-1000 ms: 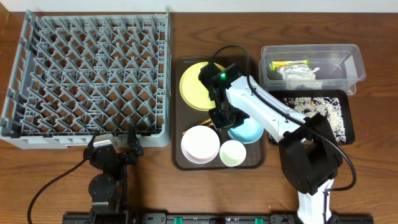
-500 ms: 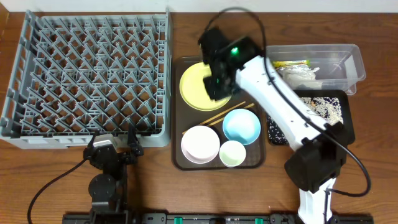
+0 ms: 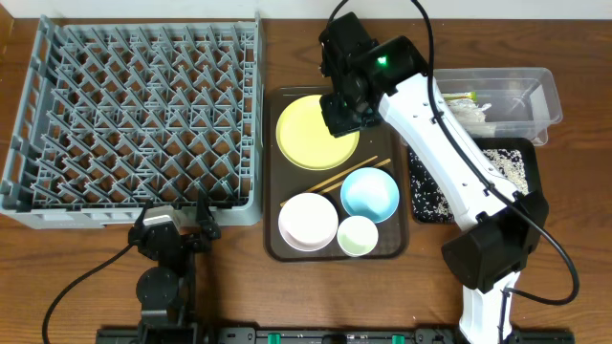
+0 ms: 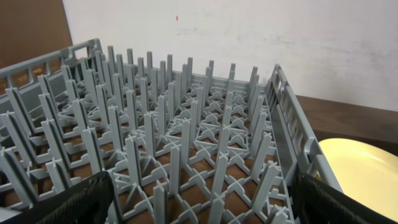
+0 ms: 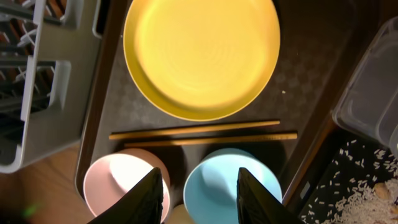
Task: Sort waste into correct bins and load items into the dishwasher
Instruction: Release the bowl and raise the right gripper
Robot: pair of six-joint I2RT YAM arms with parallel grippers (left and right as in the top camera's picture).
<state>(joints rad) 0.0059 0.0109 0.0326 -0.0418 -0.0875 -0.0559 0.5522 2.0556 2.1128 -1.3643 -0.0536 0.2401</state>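
From the overhead feed, my right gripper (image 3: pixel 340 113) hangs above the far right rim of the yellow plate (image 3: pixel 311 134). Its fingers are apart, with nothing between them. The right wrist camera looks straight down past both fingertips onto the brown tray (image 5: pixel 99 118). The plate fills the far end, and the wooden chopsticks (image 5: pixel 205 133) lie side by side across the middle. There is a thin strip of bare tray between the chopsticks and the plate's edge.

Nearer me, the white bowl (image 3: pixel 308 222), light blue bowl (image 3: pixel 371 194) and pale green cup (image 3: pixel 360 235) sit packed close. That leaves little room between their rims.

The grey dish rack (image 3: pixel 256 124) stands left of the tray, with only a narrow gap of counter (image 3: pixel 76 277) between their edges. Its pegs stand upright.

On the right, the black tray (image 3: pixel 540 186) sits just beside the brown tray and has rice (image 3: pixel 502 164) scattered on it. Behind it, the clear tub (image 3: pixel 550 100) holds the snack wrapper (image 3: pixel 461 96) and crumpled paper (image 3: pixel 475 115).

My left gripper (image 3: pixel 177 225) is raised at the rack's near wall. Its fingers are spread wide and empty.
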